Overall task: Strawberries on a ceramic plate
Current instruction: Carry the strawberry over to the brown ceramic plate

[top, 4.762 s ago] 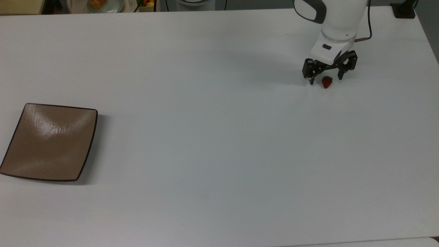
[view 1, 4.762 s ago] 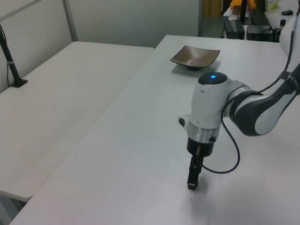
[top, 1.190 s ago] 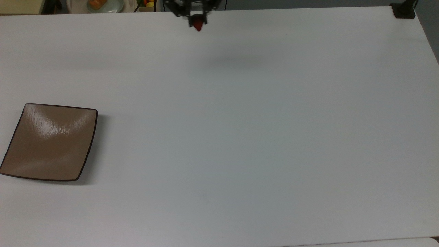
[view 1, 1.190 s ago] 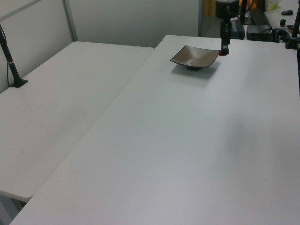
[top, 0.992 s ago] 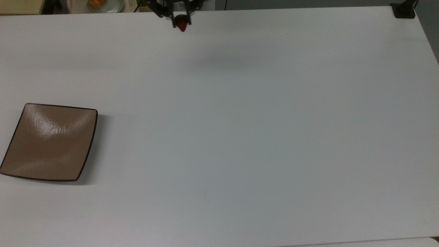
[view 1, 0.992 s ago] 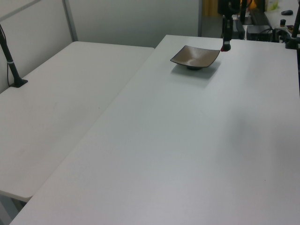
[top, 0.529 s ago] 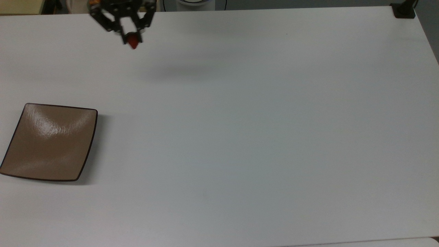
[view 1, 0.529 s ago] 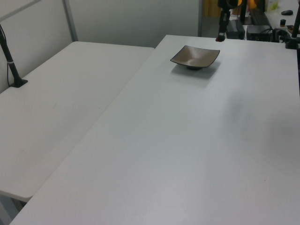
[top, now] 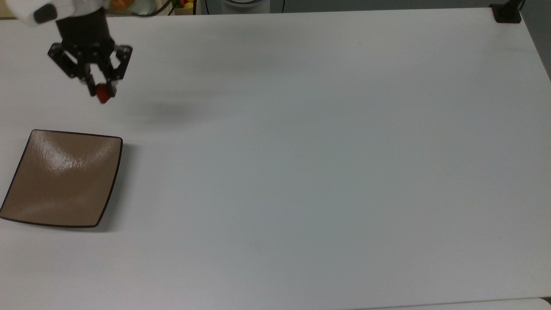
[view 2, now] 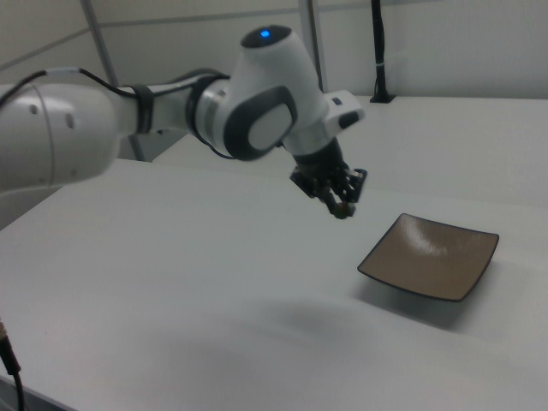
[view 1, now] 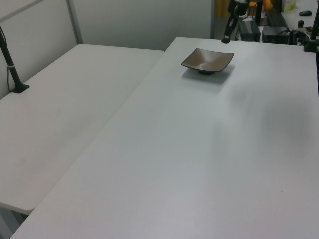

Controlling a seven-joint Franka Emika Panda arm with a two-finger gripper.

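arm (top: 51,10) cut off — top view's upper edge, plate (top: 8,206) corner clipped

A big white table (top: 301,172) holds a shiny brown square plate (top: 64,178) with a thin dark rim. The plate sits by the table's left edge in the top view, and nothing lies on it. Near the table's far left corner, the robot's black gripper (top: 101,92) points down. Its two fingers pinch a small red strawberry (top: 102,94). The strawberry is well apart from the plate, closer to the far edge. A soft gray shadow lies on the table to the right of the gripper.
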